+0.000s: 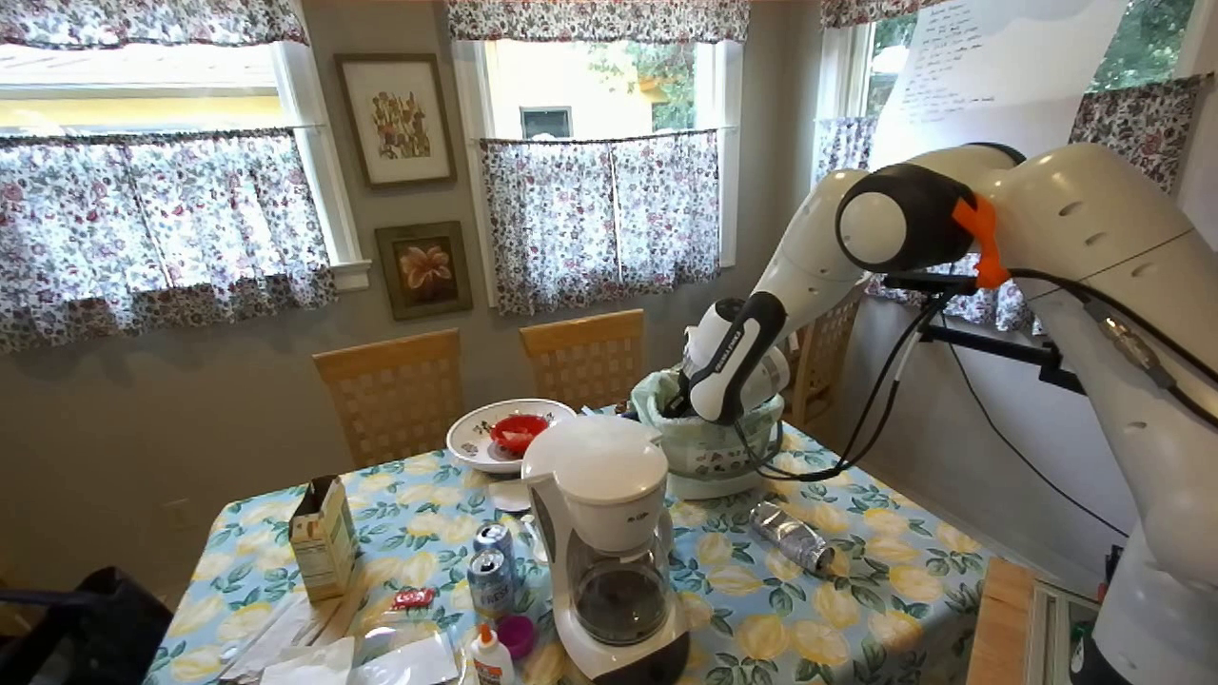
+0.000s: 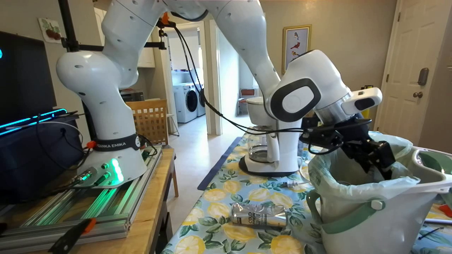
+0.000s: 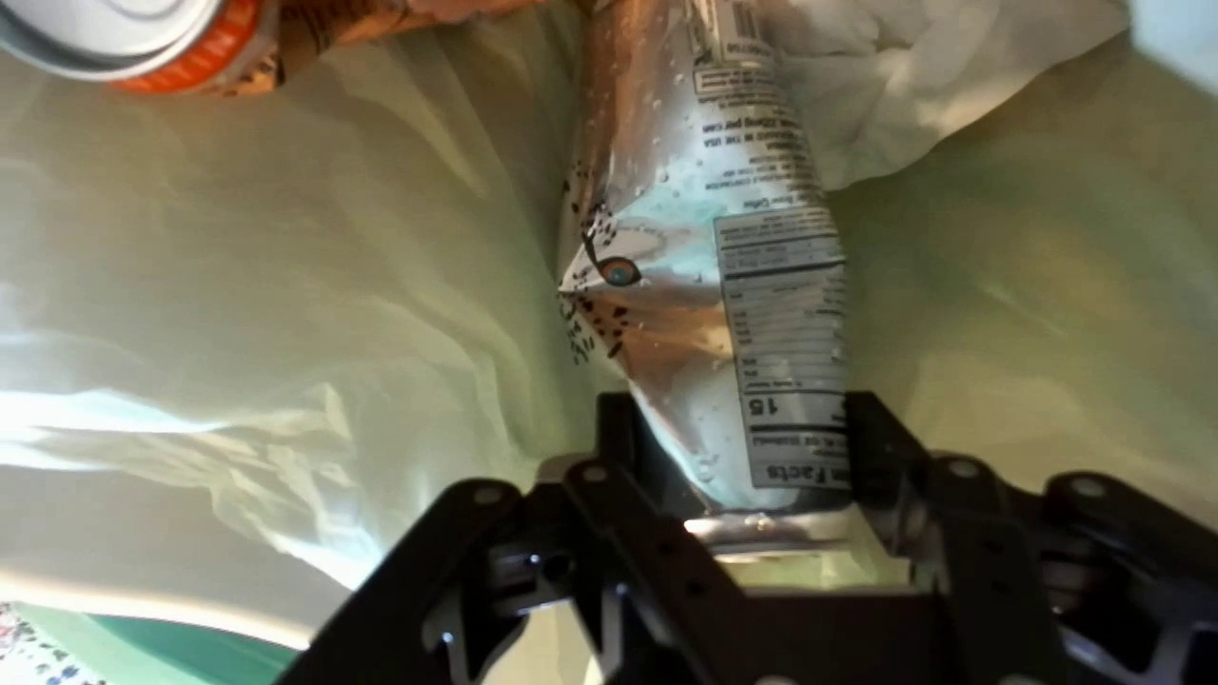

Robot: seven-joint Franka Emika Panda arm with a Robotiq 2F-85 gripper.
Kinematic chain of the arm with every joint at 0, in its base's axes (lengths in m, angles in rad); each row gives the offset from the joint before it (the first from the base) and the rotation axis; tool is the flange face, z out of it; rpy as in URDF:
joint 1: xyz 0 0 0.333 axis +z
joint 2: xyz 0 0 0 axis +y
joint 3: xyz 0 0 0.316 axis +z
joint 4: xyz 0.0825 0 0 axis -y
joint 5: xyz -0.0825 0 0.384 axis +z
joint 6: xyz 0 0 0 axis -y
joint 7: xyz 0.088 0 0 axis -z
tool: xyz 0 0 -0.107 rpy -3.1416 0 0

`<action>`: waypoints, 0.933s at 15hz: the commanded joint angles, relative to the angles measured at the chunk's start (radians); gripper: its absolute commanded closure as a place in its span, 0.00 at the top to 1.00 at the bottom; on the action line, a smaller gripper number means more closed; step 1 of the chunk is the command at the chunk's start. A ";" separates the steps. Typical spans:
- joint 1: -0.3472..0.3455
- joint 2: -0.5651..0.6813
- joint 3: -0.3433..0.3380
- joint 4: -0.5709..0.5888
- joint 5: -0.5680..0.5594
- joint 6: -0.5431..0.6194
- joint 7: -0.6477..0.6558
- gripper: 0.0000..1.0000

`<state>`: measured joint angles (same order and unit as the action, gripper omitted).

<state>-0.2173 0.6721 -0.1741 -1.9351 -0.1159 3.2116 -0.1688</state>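
Lined bin (image 2: 386, 227), silver can (image 3: 709, 257) inside (dented)

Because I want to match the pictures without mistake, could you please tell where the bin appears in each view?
In an exterior view: the bin is right of centre, behind the coffee maker.
In an exterior view: the bin is at the lower right.
Wrist view: the camera looks into the bin, whose inside fills most of the picture around a crushed can.
Shared landmark: the pale liner, visible in all three.
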 commanded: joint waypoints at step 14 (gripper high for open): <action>-0.051 -0.429 0.053 -0.237 0.018 -0.218 -0.069 0.32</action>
<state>-0.2285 0.3613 -0.1705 -2.0911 -0.1204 3.0576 -0.1937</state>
